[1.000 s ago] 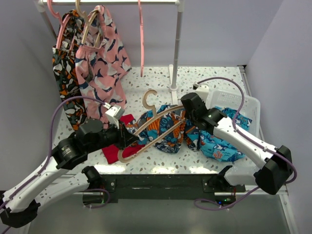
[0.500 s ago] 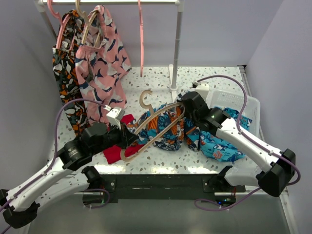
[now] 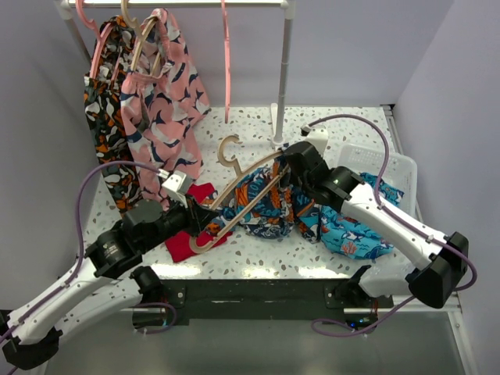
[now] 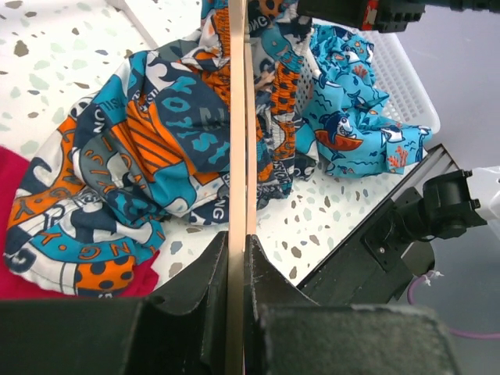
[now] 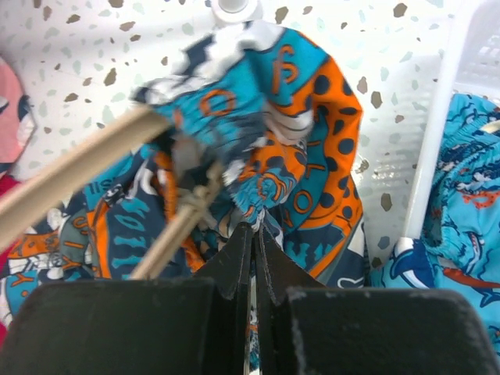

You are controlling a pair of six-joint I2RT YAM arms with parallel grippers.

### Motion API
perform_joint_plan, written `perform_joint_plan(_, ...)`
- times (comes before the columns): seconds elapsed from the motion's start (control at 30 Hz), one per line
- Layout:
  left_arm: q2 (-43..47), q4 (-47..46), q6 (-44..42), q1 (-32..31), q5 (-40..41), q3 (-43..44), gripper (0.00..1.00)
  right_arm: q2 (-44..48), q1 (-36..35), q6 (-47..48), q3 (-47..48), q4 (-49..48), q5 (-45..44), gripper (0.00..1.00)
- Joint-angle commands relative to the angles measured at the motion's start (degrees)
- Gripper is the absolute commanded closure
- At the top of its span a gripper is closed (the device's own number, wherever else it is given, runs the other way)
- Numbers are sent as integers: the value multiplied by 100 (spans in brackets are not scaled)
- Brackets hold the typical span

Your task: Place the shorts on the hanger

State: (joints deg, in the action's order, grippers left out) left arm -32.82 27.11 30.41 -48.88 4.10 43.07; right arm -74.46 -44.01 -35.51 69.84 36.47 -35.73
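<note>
Crumpled soft shorts [image 4: 156, 133] seemingly drape over the slim tan hanger [image 4: 237, 117].

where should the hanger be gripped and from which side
Likely its bare near-left corner, coming from the near-left along the bars, as the left gripper does: there the hanger narrows to two slim bars side by side and no cloth covers it. The far end is wrapped in the shorts, pinched by the right gripper.
</note>
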Motion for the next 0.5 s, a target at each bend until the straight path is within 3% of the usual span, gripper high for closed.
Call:
perform_joint_plan(0.0, 47, -1398, -89, -7, -375, -403, 100, -113, -81, 79, 521, -52, 109, 100)
perform_joint_plan(0.3, -110, -3184, 315, -86, -234, -1037, 100, -35, -108, 114, 486, -184, 487, 100)
perform_joint_plan(0.47, -479, -3774, 439, -428, 344, -1291, 100, 168, -152, 141, 407, -324, 733, 100)
